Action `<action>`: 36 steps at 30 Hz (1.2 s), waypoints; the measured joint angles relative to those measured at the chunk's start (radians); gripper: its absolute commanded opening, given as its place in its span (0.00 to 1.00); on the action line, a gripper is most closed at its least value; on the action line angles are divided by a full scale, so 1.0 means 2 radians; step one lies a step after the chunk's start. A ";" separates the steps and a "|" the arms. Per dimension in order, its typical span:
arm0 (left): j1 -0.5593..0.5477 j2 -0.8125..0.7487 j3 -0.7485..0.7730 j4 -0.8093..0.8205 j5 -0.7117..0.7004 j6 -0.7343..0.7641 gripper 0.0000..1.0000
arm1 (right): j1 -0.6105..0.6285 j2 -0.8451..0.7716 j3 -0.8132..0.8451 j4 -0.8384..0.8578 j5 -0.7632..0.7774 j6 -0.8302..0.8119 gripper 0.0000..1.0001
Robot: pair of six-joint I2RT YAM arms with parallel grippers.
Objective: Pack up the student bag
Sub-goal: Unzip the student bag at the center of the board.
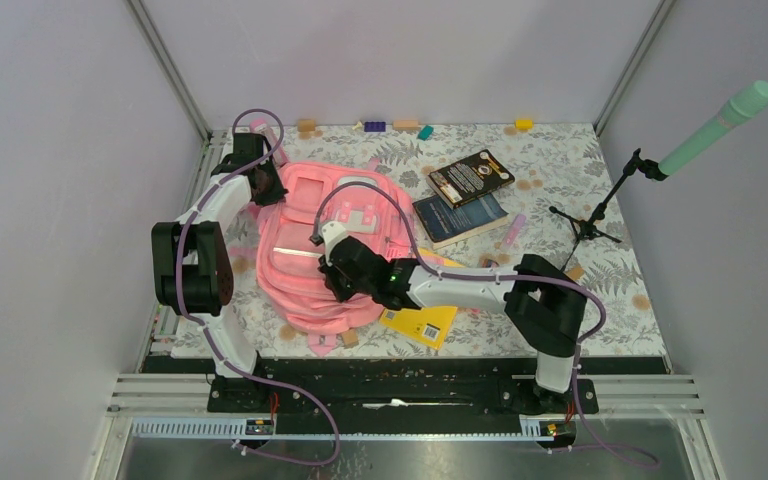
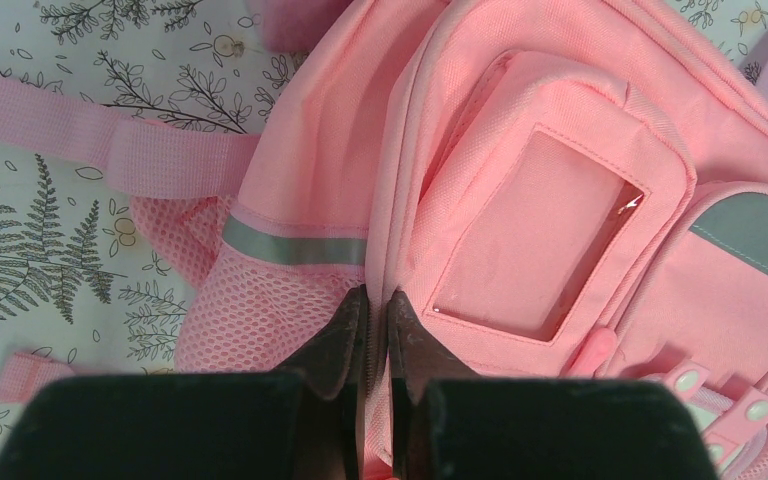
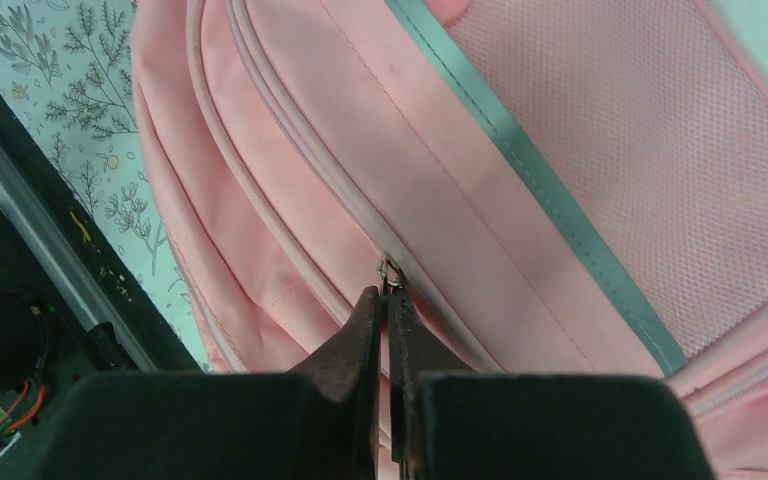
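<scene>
student bag [image 1: 305,285], right hand [image 3: 388,300] at its zipper pull [image 3: 390,268] (book [image 1: 470,178] titles illegible)

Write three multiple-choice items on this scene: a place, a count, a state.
1. Where does the flat yellow booklet lie? A. at the soft pink fabric backpack's near-right corner; B. on top of the backpack; C. at the table's far-left corner.
2. How many dark-covered books lie right of the backpack? A. one; B. two; C. four.
3. How is the right gripper? A. wide open; B. shut on a book; C. shut on the backpack's metal zip pull.
Key: A, it pokes out beside that corner; B, two show there; C, closed tips pinch the pull.
</scene>
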 measured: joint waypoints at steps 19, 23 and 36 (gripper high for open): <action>-0.002 -0.088 -0.041 -0.042 -0.009 0.010 0.99 | 0.003 -0.003 -0.020 -0.003 0.012 0.002 0.00; -0.002 -0.170 -0.092 -0.054 -0.020 0.012 0.95 | 0.003 -0.009 -0.029 0.001 0.016 0.002 0.00; -0.002 -0.327 -0.270 -0.087 0.005 0.017 0.58 | 0.003 -0.024 -0.045 0.002 0.017 0.000 0.00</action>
